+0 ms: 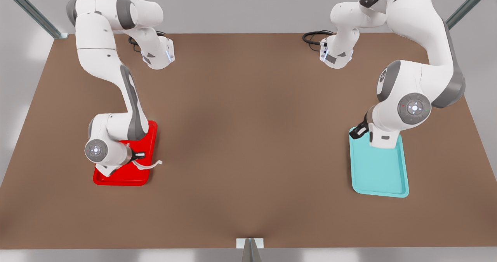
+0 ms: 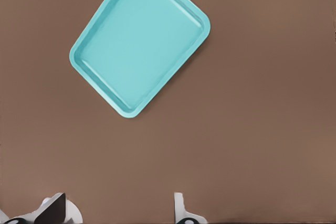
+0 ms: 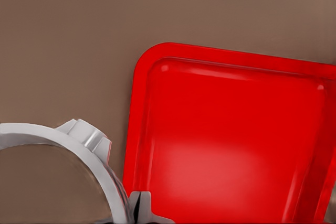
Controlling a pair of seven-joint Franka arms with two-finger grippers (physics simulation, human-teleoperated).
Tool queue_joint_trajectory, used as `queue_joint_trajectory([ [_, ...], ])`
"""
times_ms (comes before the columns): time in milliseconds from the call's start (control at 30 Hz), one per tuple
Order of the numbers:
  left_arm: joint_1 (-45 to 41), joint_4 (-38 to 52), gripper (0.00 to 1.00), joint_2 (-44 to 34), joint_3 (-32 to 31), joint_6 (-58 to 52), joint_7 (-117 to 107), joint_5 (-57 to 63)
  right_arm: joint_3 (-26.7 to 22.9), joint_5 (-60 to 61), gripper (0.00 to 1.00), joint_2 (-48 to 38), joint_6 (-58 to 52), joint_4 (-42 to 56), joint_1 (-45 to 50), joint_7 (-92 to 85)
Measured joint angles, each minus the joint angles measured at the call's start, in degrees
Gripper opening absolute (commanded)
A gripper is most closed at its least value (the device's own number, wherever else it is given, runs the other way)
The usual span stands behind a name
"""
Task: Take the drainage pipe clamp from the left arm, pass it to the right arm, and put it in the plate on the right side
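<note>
My right hand (image 1: 140, 154) grips the drainage pipe clamp (image 1: 147, 164) above the red plate (image 1: 149, 137); I should centre before releasing. Left hand (image 1: 359, 131) waits, fingers spread.

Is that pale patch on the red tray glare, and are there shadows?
Right wrist view: yes, a soft sheen on the floor of the red tray; front view: faint dark shading across the middle of the table, no hard shadows; left wrist view: teal tray evenly lit.
</note>
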Motion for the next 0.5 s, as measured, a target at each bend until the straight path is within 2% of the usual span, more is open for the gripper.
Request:
queue_joint_trajectory([
  [267,0.14,0.01,1.00,0.09,0.09,-1.52,15.83,0.30,-0.01,-1.09,0.21,0.10,5.82,-9.07,-7.89,-9.56],
  [433,0.09,0.01,1.00,0.09,0.09,-1.83,22.68,0.33,0.01,-1.51,0.21,1.23,9.69,-10.18,-9.94,-14.49],
  [467,0.09,0.01,1.00,0.09,0.08,-1.87,23.84,0.33,0.01,-1.60,1.00,1.43,10.15,-10.05,-10.13,-15.31],
  [500,0.09,0.01,1.00,0.09,0.05,-1.90,24.93,0.33,0.01,-1.83,1.00,1.59,10.56,-9.91,-10.25,-15.99],
])
